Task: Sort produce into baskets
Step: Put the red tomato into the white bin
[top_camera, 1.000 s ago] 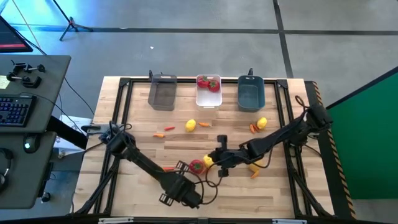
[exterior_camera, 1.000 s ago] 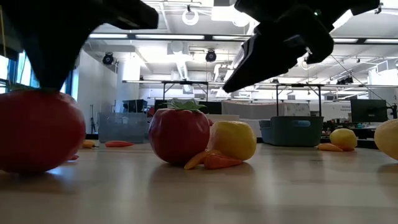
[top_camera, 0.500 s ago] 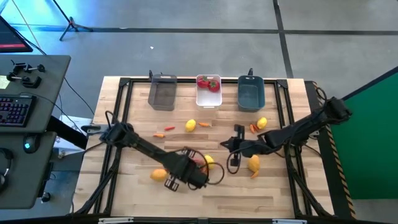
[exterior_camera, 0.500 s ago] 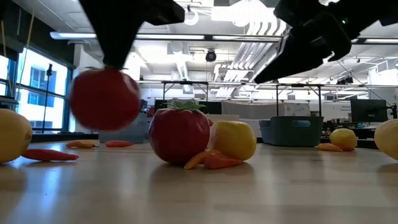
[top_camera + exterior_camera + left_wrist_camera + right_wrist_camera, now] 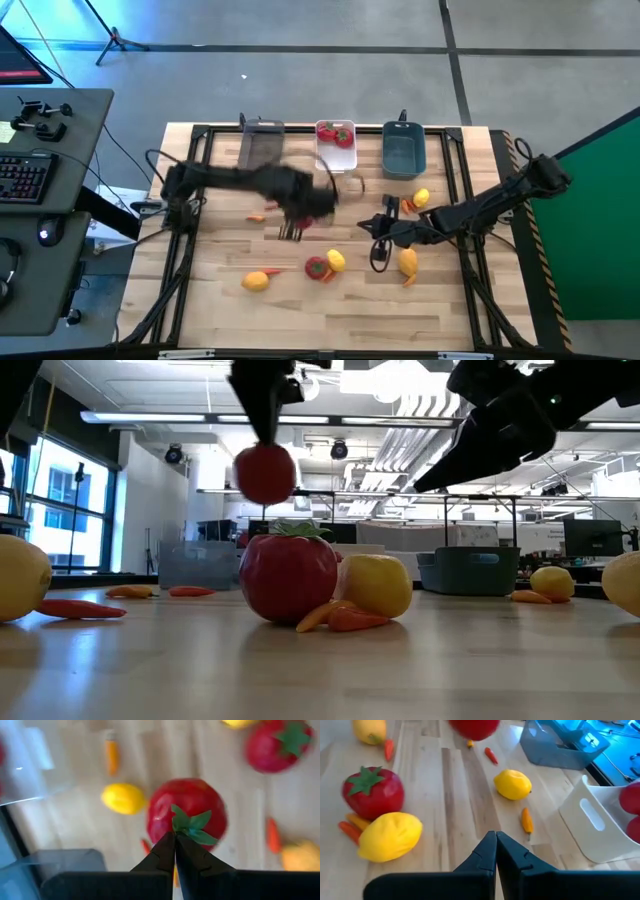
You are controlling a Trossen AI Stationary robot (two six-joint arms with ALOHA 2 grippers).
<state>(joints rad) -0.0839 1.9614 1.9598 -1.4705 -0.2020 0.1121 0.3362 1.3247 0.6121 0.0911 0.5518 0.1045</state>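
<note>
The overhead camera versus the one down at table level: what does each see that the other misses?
Only the high view shows the whole table, the three baskets from above, grey, white with tomatoes inside and teal, and the desk with a keyboard.

Only the low view shows the room's ceiling lights and how far the carried tomato hangs above the tabletop.

Both show the left pincer shut on that tomato, the tomato on the table beside a lemon, and the right pincer.
</note>
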